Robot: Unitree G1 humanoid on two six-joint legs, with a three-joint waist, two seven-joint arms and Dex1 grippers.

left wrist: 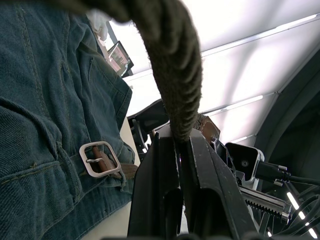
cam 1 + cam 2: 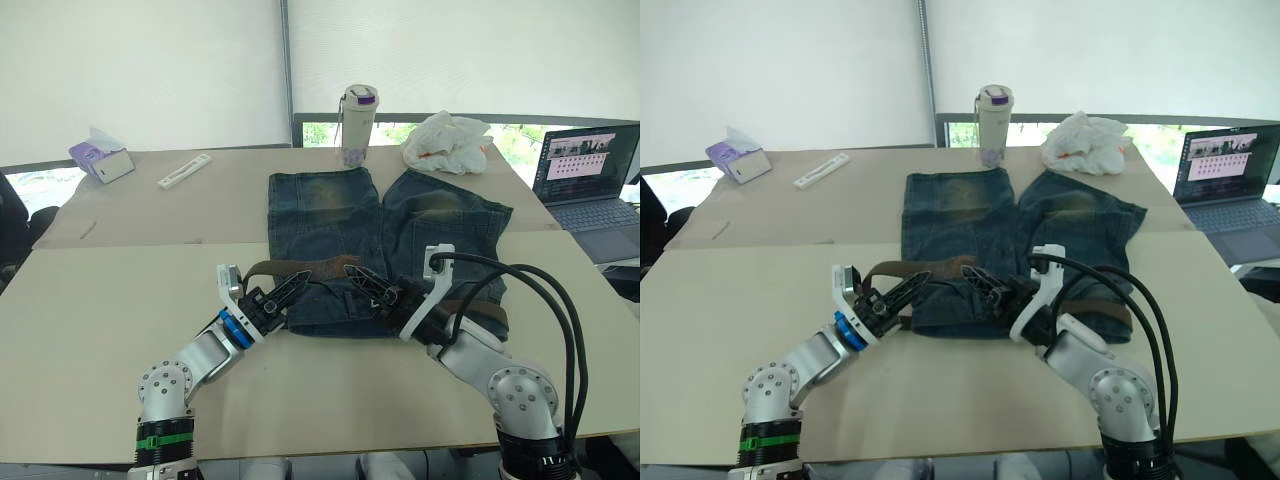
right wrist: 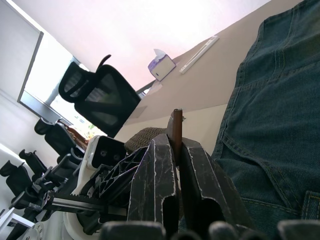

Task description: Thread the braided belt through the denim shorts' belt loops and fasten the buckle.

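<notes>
On denim shorts, seemingly unfastened buckle

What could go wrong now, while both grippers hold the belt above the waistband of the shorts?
1. The left gripper and right gripper both pinch the braided belt near its free end; pulling apart could make the strap slip out of one grip.
2. The buckle lies on the denim shorts beside the right arm; tugging the strap may drag it away.
3. Lifting the belt may bunch the waistband, since nothing pins the shorts down.
</notes>
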